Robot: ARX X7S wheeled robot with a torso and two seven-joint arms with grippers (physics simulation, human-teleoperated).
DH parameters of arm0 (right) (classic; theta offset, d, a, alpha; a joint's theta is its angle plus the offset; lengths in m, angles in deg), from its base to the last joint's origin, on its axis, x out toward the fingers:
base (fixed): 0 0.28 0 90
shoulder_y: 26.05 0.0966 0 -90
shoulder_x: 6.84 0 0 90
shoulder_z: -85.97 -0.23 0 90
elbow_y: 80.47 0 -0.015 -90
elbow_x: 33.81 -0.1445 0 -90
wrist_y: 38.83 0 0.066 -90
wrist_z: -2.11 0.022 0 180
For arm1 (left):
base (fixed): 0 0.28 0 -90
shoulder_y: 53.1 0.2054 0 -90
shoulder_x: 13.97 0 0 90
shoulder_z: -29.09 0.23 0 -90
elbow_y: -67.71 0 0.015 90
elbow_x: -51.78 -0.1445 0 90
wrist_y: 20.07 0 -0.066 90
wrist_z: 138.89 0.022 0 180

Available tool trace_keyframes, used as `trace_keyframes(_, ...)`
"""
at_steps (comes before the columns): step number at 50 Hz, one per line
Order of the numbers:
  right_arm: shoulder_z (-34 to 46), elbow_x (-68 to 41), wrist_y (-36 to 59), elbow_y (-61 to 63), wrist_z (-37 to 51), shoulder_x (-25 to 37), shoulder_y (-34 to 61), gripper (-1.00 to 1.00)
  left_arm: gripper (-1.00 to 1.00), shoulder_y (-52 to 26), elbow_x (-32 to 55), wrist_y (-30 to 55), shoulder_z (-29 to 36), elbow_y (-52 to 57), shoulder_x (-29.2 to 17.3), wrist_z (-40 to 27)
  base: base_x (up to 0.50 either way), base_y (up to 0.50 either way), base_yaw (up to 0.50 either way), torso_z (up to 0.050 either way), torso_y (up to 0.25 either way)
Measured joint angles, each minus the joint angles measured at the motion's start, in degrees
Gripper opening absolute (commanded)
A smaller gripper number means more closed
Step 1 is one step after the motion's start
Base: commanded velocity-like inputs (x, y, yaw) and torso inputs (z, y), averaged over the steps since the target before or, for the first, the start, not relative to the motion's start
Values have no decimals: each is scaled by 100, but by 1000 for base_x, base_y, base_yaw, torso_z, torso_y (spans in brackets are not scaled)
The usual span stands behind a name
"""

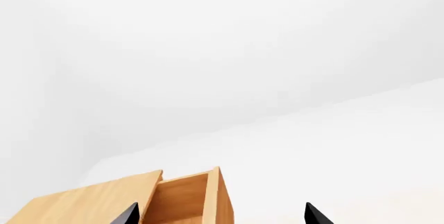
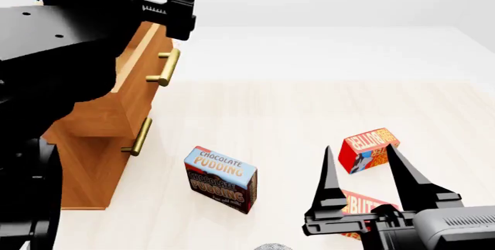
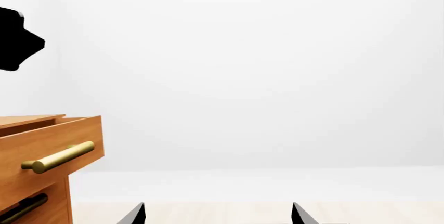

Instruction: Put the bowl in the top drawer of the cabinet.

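**Top Drawer Opened, Bowl Not Yet Collected**

Recorded the top drawer [image 2: 143, 53] of the cabinet [image 2: 93, 151] pulled out, brass handle forward, standing proud of the closed lower drawer [image 2: 138, 137]. Seen from the left wrist, showed a bare wooden interior, so far as visible.

Found the left gripper [image 2: 174, 12] raised beside the open drawer's front, fingers spread wide and holding nothing. Found the right gripper [image 2: 363, 169] low over the floor, likewise parted and empty, poised above a red box [image 2: 360, 203] and near a second red box [image 2: 369, 149]. Noted a chocolate pudding box [image 2: 220, 179] standing between cabinet and right gripper, touching neither.

Could not place the bowl with certainty. Caught only a small grey curved edge [image 2: 270, 246] at the lower border of the head view, perhaps its rim, too little to tell.

Judged the opening step done. Judged the rest outstanding: finding and grasping the bowl, carrying it over the drawer, lowering it inside and letting go. Judged neither gripper committed to a grasp.
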Motion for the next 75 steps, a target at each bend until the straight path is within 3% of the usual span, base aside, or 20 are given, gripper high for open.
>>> trace_keyframes(15, -115, -181, -204, -184, -19, 101, -20, 100, 100, -909, -175, 227, 534, -2238, 391, 353, 0, 0, 0, 0, 0)
trace_keyframes(32, -198, -285, -423, -338, -47, 174, -89, 100, 100, -1577, -43, 623, 123, -4212, 739, 333, 0, 0, 0, 0, 0)
trace_keyframes(49, -172, -262, -510, -373, -9, 233, -123, 100, 100, -1539, 129, 559, -19, -4899, 703, 386, 0, 0, 0, 0, 0)
trace_keyframes(75, -187, -300, -493, -283, 127, 354, -144, 100, 100, -1254, 195, 378, 191, -5097, 571, 404, 0, 0, 0, 0, 0)
